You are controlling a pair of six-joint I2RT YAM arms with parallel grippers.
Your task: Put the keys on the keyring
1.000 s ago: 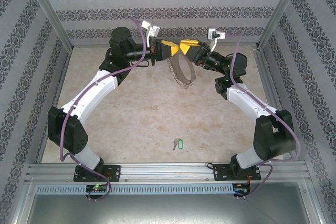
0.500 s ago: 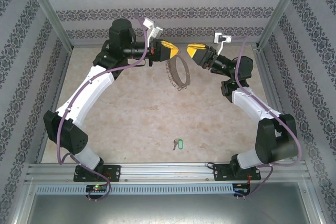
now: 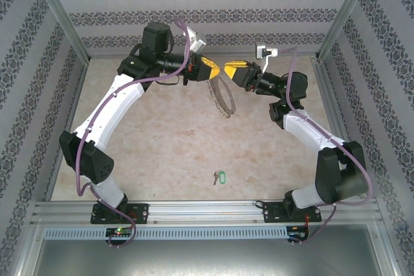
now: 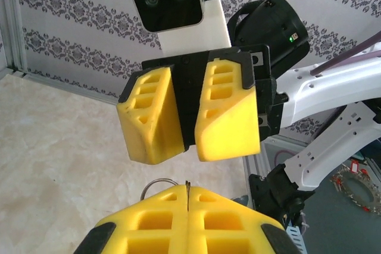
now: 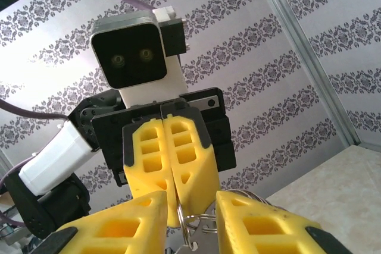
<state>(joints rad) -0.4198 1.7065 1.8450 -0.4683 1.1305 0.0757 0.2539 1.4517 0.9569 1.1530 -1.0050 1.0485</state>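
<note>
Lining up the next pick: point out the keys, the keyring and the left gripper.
the keys (image 3: 220,176), top external view, on the green tag.
the keyring (image 3: 220,101), top external view, on its hanging strung band.
left gripper (image 3: 215,71), top external view, between its yellow fingertips.

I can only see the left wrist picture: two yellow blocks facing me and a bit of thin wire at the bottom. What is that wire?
Observer: It is part of the keyring. The top view shows a big floppy loop hanging from the left hand above the table.
Operator: And the yellow blocks facing me?
Observer: That is the right hand. Its own camera shows it open, with the ring's wire lying inside the gap.
Operator: So where are the keys?
Observer: The keys, with a green tag, lie on the table near its front edge, well away from both hands.
</note>
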